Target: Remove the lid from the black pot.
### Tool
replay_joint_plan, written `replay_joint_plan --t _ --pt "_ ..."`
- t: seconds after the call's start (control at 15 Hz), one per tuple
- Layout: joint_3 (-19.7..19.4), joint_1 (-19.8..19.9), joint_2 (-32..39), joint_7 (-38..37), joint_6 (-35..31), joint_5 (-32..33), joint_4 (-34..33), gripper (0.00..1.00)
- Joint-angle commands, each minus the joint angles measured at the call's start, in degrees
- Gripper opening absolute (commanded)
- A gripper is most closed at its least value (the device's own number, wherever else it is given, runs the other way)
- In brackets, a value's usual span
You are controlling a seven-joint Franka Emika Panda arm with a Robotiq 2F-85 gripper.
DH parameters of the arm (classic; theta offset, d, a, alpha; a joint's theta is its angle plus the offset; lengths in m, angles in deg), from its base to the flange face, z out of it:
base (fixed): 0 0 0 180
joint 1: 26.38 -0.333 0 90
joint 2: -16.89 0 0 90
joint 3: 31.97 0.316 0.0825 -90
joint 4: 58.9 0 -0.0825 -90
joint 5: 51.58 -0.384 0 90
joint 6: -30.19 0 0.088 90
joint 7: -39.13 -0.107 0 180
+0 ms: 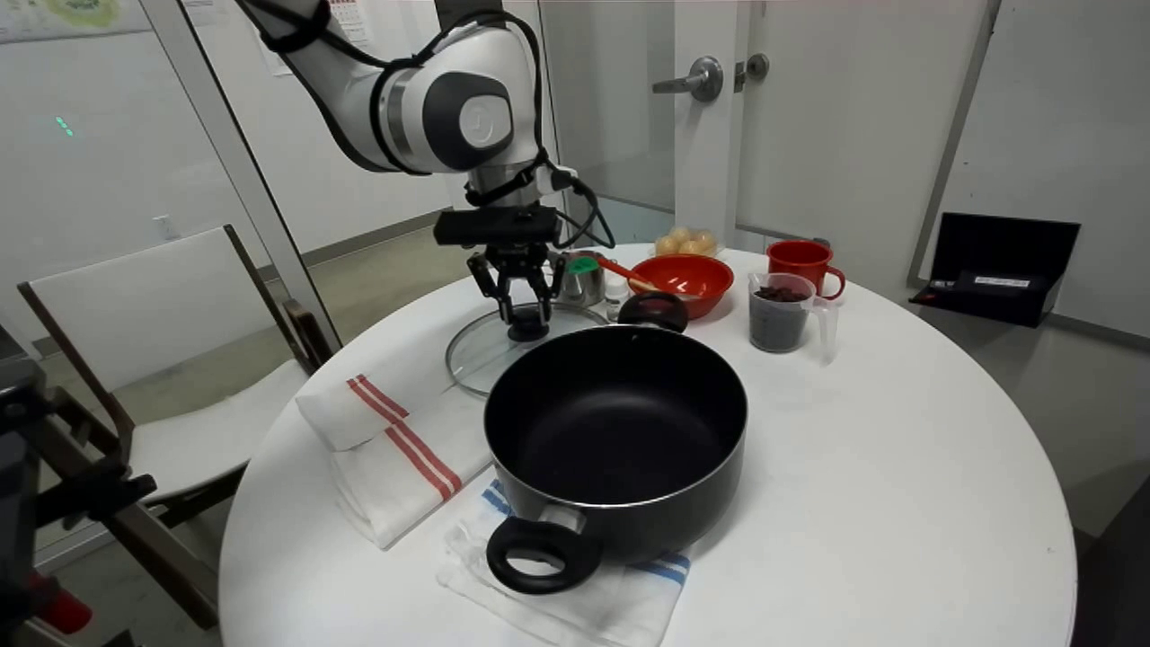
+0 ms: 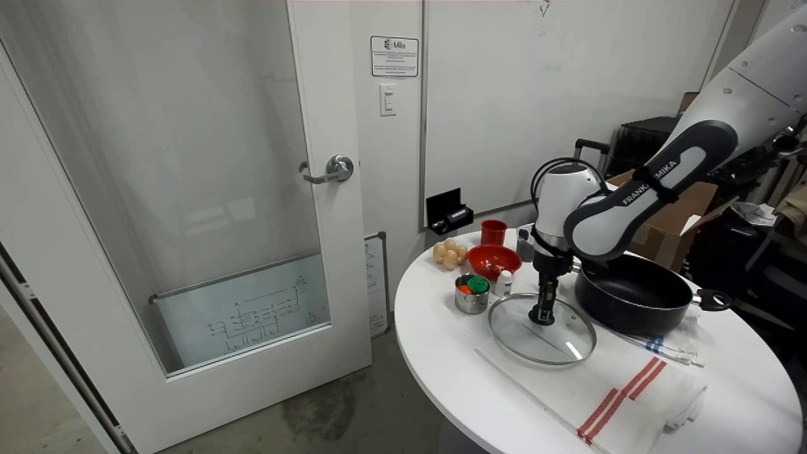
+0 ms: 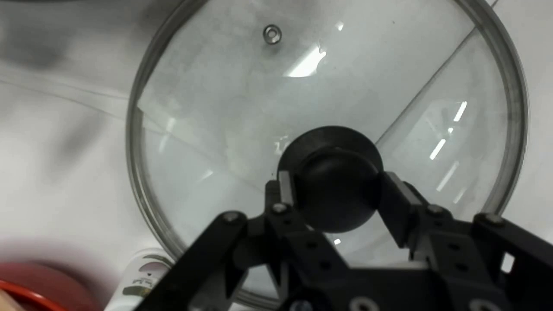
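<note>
glass lid (image 1: 490,350), left of centre in an exterior view, is off the black pot (image 1: 620,422) at mid-frame, its knob (image 3: 339,194) gripped by the pincer (image 1: 526,314).

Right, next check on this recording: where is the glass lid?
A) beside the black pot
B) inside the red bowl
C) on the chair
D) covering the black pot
A: in an exterior view, the glass lid is beside the black pot, whose mouth is uncovered.
</note>
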Motion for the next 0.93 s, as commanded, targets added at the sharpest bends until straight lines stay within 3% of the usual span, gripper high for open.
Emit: replay_joint_plan --t 0.0,0.07,0.2,0.4,0.87 --pt "1.2 0.6 -0.8 -0.4 1.7 -0.8 0.0 0.3" --pt "1.2 0.6 -0.8 -0.5 1.7 -0.8 -0.1 0.75" --pt "1.3 0.7 -0.9 -0.5 1.6 -1.0 -0.1 0.81" --pt "1.8 1.0 -1.8 -0.4 1.1 -1.3 0.4 0.99" --pt "3.8 2.8 -8.6 0.0 0.5 -2.8 4.9 1.0"
